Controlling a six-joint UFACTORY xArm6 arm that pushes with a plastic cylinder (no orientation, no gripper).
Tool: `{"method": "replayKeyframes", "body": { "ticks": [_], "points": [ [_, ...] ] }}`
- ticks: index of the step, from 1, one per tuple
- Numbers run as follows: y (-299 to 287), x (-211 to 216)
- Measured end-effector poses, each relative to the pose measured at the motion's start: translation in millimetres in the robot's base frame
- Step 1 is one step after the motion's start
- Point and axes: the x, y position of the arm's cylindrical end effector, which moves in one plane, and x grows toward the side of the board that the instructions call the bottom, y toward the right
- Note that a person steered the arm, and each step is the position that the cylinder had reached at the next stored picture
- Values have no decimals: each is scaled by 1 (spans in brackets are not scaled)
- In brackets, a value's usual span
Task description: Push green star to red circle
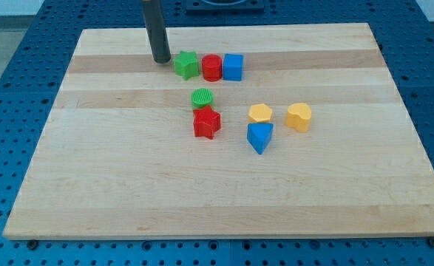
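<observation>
Your arm ends in a straight dark matte rod that comes down nearly upright from the view's top. My tip [161, 60] rests on the bench near its top edge. The rod has no fingers, so nothing spreads, presses together or pinches.

Just to the view's right of my tip sits the green star-shaped plastic block [186, 65], very near the tip; you cannot tell whether they touch. The star's far side lies just short of the red round plastic block [211, 67], whose ribbed side shows fine printed ridges. Against that stands the blue cube-shaped plastic block [233, 66], so the three form a tight row.

Lower, near the middle, a green ribbed round plastic block [202, 98] sits just above a red star-shaped plastic block [207, 123], touching it. To their right lie a yellow hexagonal plastic block [260, 113], a yellow rounded, heart-like plastic block [299, 117] and a blue triangular plastic block [259, 137].

The bench [113, 185] is pale, smooth wooden planking with visible grain bands.
</observation>
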Motion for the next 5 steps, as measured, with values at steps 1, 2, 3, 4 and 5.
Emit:
{"method": "replayKeyframes", "body": {
  "ticks": [1,2,3,4,5],
  "points": [
    [5,0],
    [7,0],
    [13,0],
    [20,0],
    [24,0]
  ]
}}
